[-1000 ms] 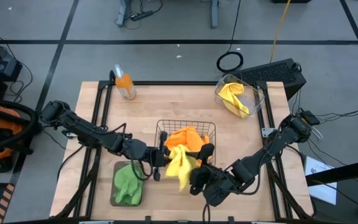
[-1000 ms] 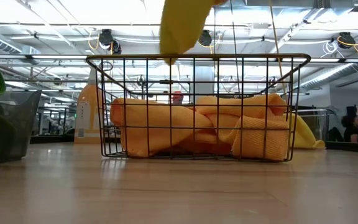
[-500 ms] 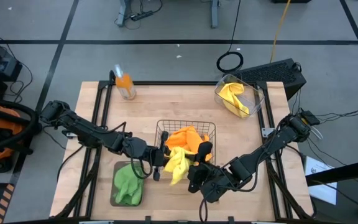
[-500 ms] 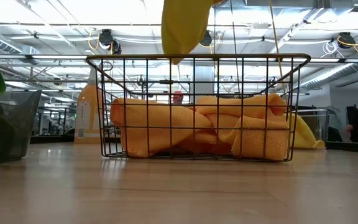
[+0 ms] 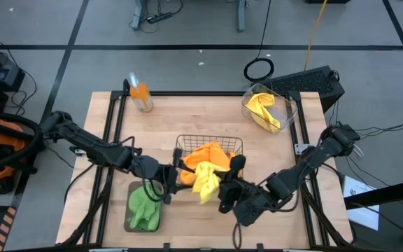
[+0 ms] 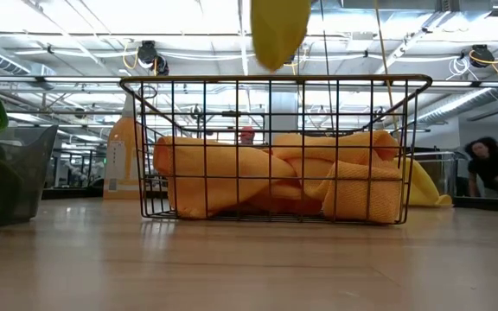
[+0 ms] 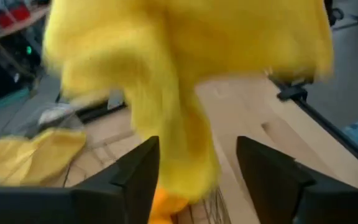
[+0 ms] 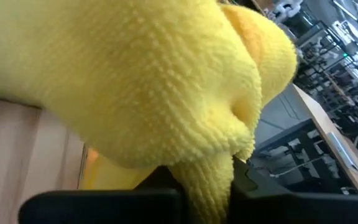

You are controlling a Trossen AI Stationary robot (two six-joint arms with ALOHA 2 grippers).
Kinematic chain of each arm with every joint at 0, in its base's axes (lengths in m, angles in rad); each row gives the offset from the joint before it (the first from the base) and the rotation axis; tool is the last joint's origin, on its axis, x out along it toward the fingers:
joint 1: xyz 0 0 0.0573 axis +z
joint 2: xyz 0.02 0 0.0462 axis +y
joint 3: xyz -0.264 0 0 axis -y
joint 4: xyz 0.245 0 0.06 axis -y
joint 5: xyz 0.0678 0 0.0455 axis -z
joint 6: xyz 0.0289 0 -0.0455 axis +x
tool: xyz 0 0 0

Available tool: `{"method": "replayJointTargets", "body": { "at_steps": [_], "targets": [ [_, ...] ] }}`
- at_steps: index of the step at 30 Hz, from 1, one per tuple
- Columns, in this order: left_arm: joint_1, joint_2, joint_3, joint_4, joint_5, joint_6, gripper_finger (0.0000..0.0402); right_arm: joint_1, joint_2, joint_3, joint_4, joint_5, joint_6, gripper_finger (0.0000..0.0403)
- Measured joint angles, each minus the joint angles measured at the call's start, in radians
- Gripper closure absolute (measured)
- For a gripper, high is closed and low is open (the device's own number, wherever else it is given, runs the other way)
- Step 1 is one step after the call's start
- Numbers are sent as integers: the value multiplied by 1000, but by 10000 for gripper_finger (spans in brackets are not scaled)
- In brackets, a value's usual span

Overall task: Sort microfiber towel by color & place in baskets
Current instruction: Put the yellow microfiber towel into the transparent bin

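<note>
My right gripper (image 5: 224, 190) hangs a towel (image 5: 205, 180) over the wire basket's (image 5: 238, 144) near edge; my left gripper (image 5: 173, 176) sits just left; tray (image 5: 129, 210) further left, tub (image 5: 291, 109) behind right.

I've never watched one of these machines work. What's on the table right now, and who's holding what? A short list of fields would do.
held item: yellow towel, lifted above the table
right gripper: shut on the yellow towel
left gripper: open, beside the towel
wire-mesh basket: orange towels inside
clear plastic tub: another yellow cloth
grey tray: green towel
also on table: orange bottle, far left corner
</note>
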Motion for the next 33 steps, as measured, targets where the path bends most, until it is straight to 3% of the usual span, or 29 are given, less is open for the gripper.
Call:
{"method": "replayJointTargets", "body": {
  "at_steps": [3, 11, 15, 19, 27, 33],
  "targets": [
    [-6, -33, 0, -50, -30, -42, 163, 3, -50, 0, -57, 6, 1, 383],
    [-4, -68, -1, -139, -85, -74, 160, -61, -253, 0, -375, 108, 81, 382],
    [5, -69, -1, -137, -95, -67, 160, -176, -376, 0, -545, 112, 154, 382],
    [8, -69, -1, -133, -98, -67, 160, -352, -477, 0, -680, 49, 189, 381],
    [8, -69, -1, -122, -98, -66, 160, -746, -602, -55, -672, -142, 141, 381],
    [8, -69, -1, -101, -98, -65, 160, -908, -624, -257, -496, -241, 93, 381]
  ]
}}
